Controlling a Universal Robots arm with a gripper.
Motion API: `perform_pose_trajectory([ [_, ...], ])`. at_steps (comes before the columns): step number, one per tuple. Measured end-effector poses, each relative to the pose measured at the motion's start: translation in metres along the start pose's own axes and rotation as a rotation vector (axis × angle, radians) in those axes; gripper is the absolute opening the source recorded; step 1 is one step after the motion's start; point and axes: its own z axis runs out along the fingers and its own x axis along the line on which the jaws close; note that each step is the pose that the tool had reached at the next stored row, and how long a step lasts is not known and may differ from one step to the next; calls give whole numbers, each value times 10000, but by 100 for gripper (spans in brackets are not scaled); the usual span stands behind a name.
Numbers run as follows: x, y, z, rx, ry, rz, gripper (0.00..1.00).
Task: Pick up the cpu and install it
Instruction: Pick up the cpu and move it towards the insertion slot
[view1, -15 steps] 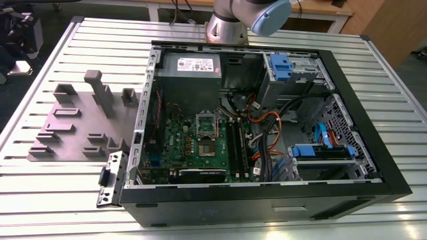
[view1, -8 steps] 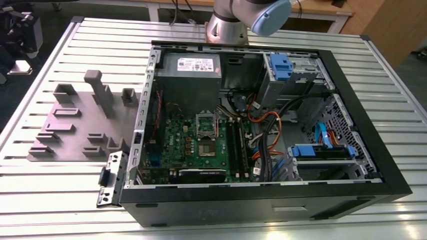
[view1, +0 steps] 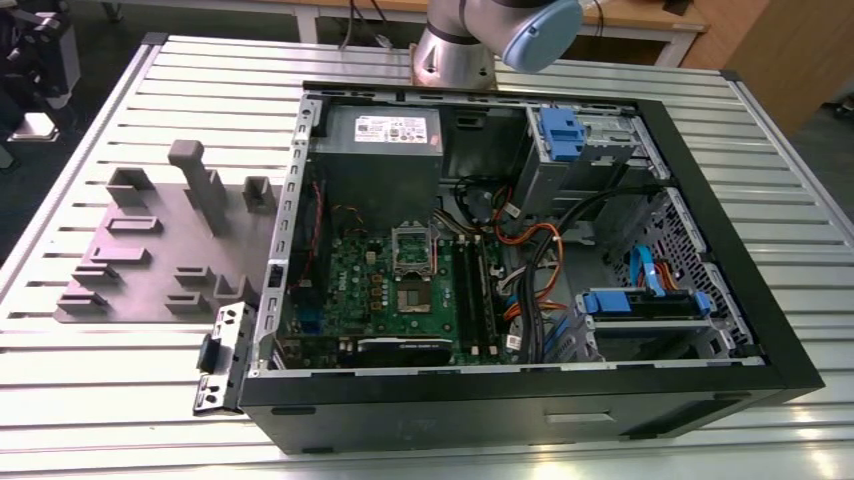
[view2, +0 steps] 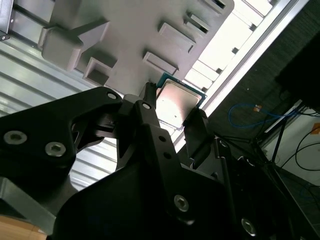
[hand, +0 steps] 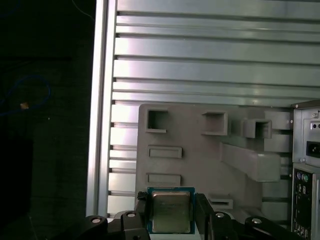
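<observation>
Silvery-grey cpu with teal rim, black hand, pale grey ribbed table, green board

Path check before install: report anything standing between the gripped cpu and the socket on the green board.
The grey fixture's tall post and the computer case's side wall do. The gripper is shut on the cpu; the computer case lies open, its socket uncovered, and the orange cables run to the exterior view's right of it.

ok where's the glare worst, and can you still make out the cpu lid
Second wrist view: the cpu lid carries a pale sheen but reads fine, and the table slats beyond it wash out white; first wrist view: lid evenly lit, slats streaked bright; exterior view: slats glare, computer case interior dim.
</observation>
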Motion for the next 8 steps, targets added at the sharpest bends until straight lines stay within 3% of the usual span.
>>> perform_pose_trajectory([
  [8,0,2,-62,-1,-1,0,47],
])
